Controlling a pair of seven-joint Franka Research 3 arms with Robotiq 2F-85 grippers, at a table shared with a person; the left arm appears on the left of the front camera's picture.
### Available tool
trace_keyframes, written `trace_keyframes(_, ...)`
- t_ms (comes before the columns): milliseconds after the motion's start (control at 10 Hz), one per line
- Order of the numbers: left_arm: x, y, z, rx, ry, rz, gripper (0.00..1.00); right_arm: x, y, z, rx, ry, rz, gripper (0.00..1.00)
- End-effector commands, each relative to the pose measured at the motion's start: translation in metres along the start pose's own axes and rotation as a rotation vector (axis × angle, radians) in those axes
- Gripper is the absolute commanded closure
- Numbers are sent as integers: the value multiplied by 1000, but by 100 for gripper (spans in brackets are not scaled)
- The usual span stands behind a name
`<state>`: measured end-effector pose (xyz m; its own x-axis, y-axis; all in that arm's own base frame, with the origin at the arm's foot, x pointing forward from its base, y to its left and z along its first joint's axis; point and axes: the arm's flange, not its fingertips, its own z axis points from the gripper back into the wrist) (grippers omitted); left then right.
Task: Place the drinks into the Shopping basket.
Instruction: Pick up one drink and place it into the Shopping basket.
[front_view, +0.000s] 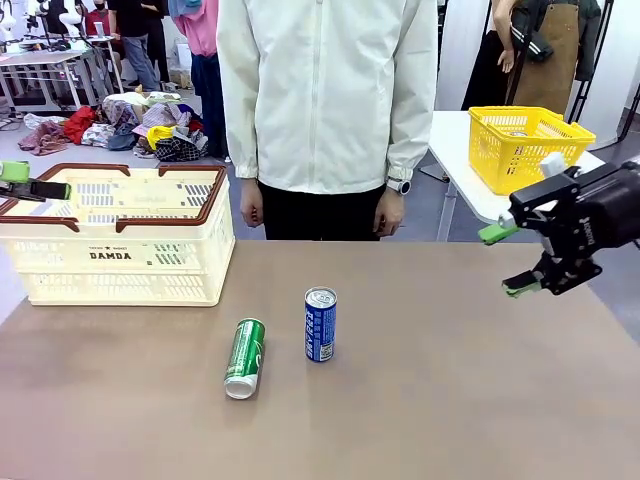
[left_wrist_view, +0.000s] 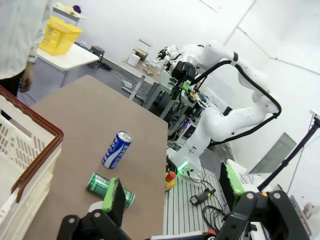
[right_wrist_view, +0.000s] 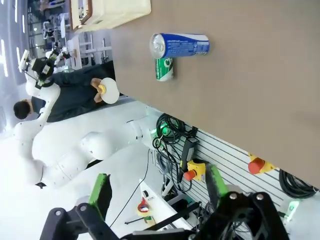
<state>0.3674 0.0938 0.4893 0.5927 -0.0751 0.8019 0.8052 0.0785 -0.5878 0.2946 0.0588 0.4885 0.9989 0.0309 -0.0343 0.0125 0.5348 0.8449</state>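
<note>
Both drinks out on the table, both grippers wide and empty.
The left gripper (left_wrist_view: 172, 190) hangs over the left end of the Shopping basket (front_view: 120, 272), jaws spread on nothing. On the table (front_view: 450, 400), near the basket's right end, the green can (front_view: 245, 358) lies on its side, with the blue can (front_view: 320, 324) upright beside it, not touching. The right gripper (front_view: 507, 262) hangs agape by the table's right edge.

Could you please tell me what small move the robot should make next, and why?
Probably bring the right pincer, open and empty, across toward the upright blue can; both it and the lying green can sit outside the Shopping basket.
</note>
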Motion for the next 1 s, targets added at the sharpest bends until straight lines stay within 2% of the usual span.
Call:
trace_keyframes(0, 1, -2, 1, 1, 0, -4, 0, -18, 20, 14, 17, -26, 51, 0)
trace_keyframes(200, 1, -2, 1, 1, 0, -4, 0, -9, 10, 7, -5, -9, 27, 0)
trace_keyframes(400, 1, -2, 1, 1, 0, -4, 0, -4, -30, 82, 226, -81, -30, 0)
trace_keyframes(600, 1, -2, 1, 1, 0, -4, 0, -14, -64, 107, 365, -131, -35, 0)
trace_keyframes(800, 1, -2, 1, 1, 0, -4, 0, -15, -81, 110, 472, -145, 5, 0)
trace_keyframes(900, 1, -2, 1, 1, 0, -4, 0, -24, -73, 111, 341, -146, -70, 0)
